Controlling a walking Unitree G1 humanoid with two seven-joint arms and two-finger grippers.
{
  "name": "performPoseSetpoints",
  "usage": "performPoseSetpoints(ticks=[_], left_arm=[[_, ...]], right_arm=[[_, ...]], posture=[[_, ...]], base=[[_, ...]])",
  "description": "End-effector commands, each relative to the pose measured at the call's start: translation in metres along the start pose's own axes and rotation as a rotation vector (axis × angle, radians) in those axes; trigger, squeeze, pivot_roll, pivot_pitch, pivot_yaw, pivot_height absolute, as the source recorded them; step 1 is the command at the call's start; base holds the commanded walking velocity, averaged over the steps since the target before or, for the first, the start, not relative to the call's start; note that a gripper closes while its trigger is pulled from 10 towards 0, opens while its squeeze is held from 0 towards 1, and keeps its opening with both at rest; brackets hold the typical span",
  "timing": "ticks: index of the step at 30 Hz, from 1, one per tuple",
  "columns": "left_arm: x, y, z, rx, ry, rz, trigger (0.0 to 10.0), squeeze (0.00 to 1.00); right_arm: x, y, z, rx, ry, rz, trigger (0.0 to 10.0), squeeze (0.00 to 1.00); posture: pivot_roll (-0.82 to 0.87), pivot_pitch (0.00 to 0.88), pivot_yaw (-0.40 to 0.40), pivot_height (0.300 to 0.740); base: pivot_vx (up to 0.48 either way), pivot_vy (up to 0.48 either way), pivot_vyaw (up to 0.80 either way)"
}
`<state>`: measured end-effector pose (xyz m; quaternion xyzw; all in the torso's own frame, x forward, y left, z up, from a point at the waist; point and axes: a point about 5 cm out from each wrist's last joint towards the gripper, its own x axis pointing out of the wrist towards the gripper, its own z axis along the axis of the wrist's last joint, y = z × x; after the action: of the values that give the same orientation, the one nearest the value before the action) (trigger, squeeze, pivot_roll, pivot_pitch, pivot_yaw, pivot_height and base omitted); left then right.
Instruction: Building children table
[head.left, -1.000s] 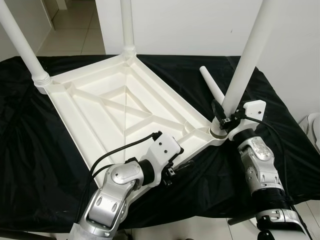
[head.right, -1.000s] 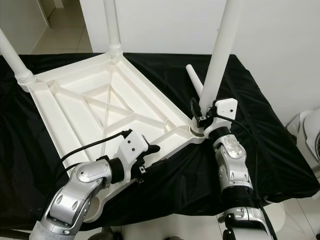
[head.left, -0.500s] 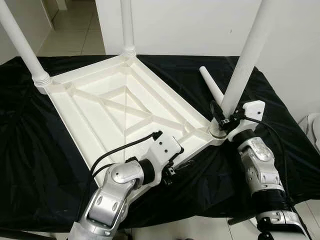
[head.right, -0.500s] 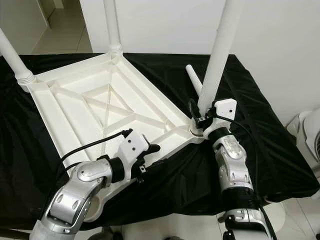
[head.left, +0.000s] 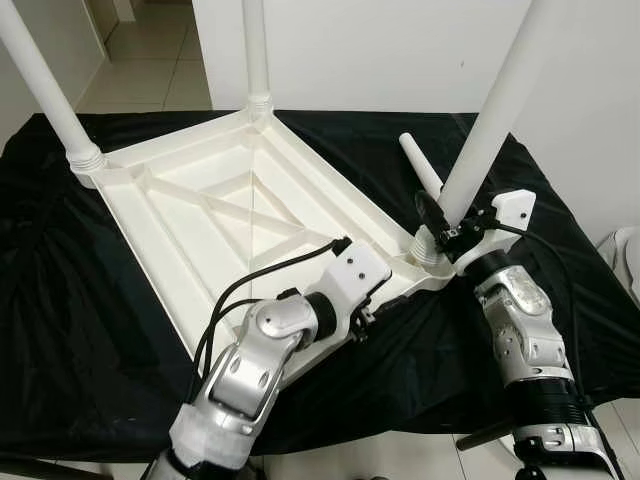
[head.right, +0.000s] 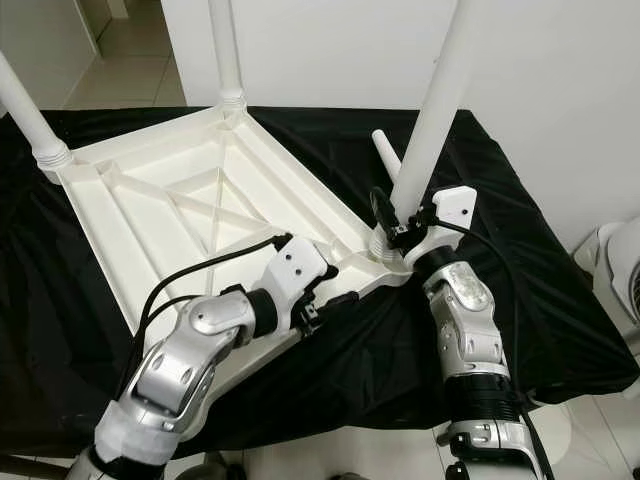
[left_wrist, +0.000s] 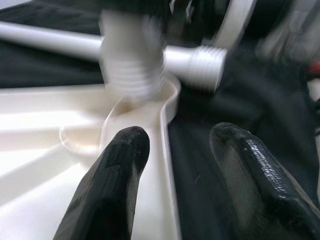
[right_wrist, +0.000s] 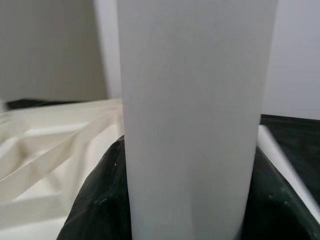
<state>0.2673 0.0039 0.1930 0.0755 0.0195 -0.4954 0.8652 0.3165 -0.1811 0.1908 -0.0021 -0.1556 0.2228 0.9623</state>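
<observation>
Right gripper (head.left: 440, 228) of mine pinches the leg (head.left: 487, 125) just above its threaded foot, which sits tilted in the corner socket of the upturned tabletop (head.left: 215, 215). My left gripper (left_wrist: 175, 165) moves above the tabletop's near rim, fingers (left_wrist: 117, 170) spread, one inside the rim and one over the black cloth (head.left: 60, 300). A spare leg (head.left: 420, 165) lies on the cloth beyond that corner. Two more legs (head.left: 45, 85) stand in the far corners.
</observation>
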Motion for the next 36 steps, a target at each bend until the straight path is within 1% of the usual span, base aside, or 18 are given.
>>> performPoseSetpoints(ticks=[1,4,7,9,10,13,15,18,20,23,24,25,29,30,31,32,34,36], left_arm=[[0.002,0.006,0.012,-0.032,-0.035,0.025,10.0,0.00],[0.002,0.010,0.017,-0.040,-0.047,0.025,10.0,0.00],[0.000,0.026,0.040,-0.064,-0.105,0.017,10.0,0.00],[-0.001,0.033,0.052,-0.066,-0.137,0.004,10.0,0.00],[-0.001,0.033,0.052,-0.066,-0.137,0.004,10.0,0.00],[-0.002,0.038,0.066,-0.087,-0.179,-0.017,10.0,0.00],[-0.003,0.039,0.069,-0.099,-0.190,-0.026,10.0,0.00],[-0.003,0.043,0.075,-0.115,-0.202,-0.036,10.0,0.00],[-0.004,0.043,0.082,-0.118,-0.242,-0.059,10.0,0.00],[-0.005,0.041,0.085,-0.109,-0.263,-0.076,10.0,0.00],[-0.006,0.039,0.088,-0.119,-0.278,-0.098,10.0,0.99],[-0.006,0.038,0.090,-0.151,-0.294,-0.125,10.0,1.00],[-0.007,0.037,0.093,-0.169,-0.307,-0.149,10.0,1.00],[-0.008,0.036,0.097,-0.182,-0.324,-0.173,10.0,1.00],[-0.008,0.036,0.097,-0.182,-0.324,-0.173,10.0,1.00],[-0.010,0.035,0.103,-0.187,-0.345,-0.206,10.0,1.00],[-0.010,0.035,0.105,-0.186,-0.346,-0.220,10.0,1.00],[-0.010,0.034,0.105,-0.153,-0.326,-0.232,10.0,1.00]], right_arm=[[-0.001,0.006,0.001,-0.006,0.017,0.069,10.0,0.00],[-0.002,0.006,0.001,-0.005,0.023,0.085,10.0,0.00],[-0.004,0.007,0.003,-0.013,0.063,0.184,10.0,0.00],[-0.005,0.008,0.004,-0.018,0.087,0.250,10.0,0.00],[-0.005,0.008,0.004,-0.018,0.087,0.250,10.0,0.00],[-0.007,0.008,0.007,-0.024,0.109,0.302,10.0,0.00],[-0.007,0.008,0.008,-0.023,0.114,0.312,10.0,0.00],[-0.010,0.011,0.008,-0.029,0.146,0.375,10.0,0.00],[-0.011,0.012,0.007,-0.036,0.156,0.386,10.0,0.00],[-0.010,0.012,0.006,-0.039,0.158,0.388,10.0,0.00],[-0.010,0.012,0.006,-0.039,0.159,0.389,10.0,0.00],[-0.009,0.012,0.007,-0.039,0.160,0.393,10.0,0.00],[-0.008,0.013,0.007,-0.040,0.159,0.396,10.0,0.00],[-0.007,0.014,0.007,-0.040,0.158,0.406,10.0,0.00],[-0.007,0.014,0.007,-0.040,0.158,0.406,10.0,0.00],[-0.007,0.017,0.006,-0.039,0.161,0.426,10.0,0.00],[-0.006,0.019,0.005,-0.037,0.164,0.432,10.0,0.00],[-0.007,0.021,0.003,-0.039,0.173,0.448,10.0,0.00]], posture=[[0.07,0.055,-0.012,0.740],[0.07,0.051,-0.018,0.740],[0.08,0.037,-0.028,0.740],[0.08,0.026,-0.034,0.740],[0.08,0.026,-0.034,0.740],[0.08,0.008,-0.044,0.740],[0.08,0.008,-0.044,0.740],[0.08,0.000,-0.047,0.740],[0.08,0.000,-0.047,0.740],[0.08,0.000,-0.052,0.740],[0.07,0.000,-0.053,0.740],[0.07,0.000,-0.052,0.740],[0.07,0.000,-0.052,0.740],[0.07,0.000,-0.050,0.740],[0.07,0.000,-0.050,0.740],[0.07,0.000,-0.042,0.740],[0.07,0.000,-0.042,0.740],[0.07,0.000,-0.040,0.740]], base=[[0.000,0.000,0.00],[0.000,0.000,0.00],[0.000,0.000,0.00],[0.000,0.000,0.00],[0.000,0.000,0.00],[0.000,0.000,0.00],[0.000,0.000,0.00],[0.000,0.000,0.00],[0.000,0.000,0.00],[0.000,0.000,0.00],[0.000,0.000,0.00],[0.000,0.000,0.00],[0.000,0.000,0.00],[0.000,0.000,0.00],[0.000,0.000,0.00],[0.000,0.000,0.00],[0.000,0.000,0.00],[0.000,0.000,0.00]])
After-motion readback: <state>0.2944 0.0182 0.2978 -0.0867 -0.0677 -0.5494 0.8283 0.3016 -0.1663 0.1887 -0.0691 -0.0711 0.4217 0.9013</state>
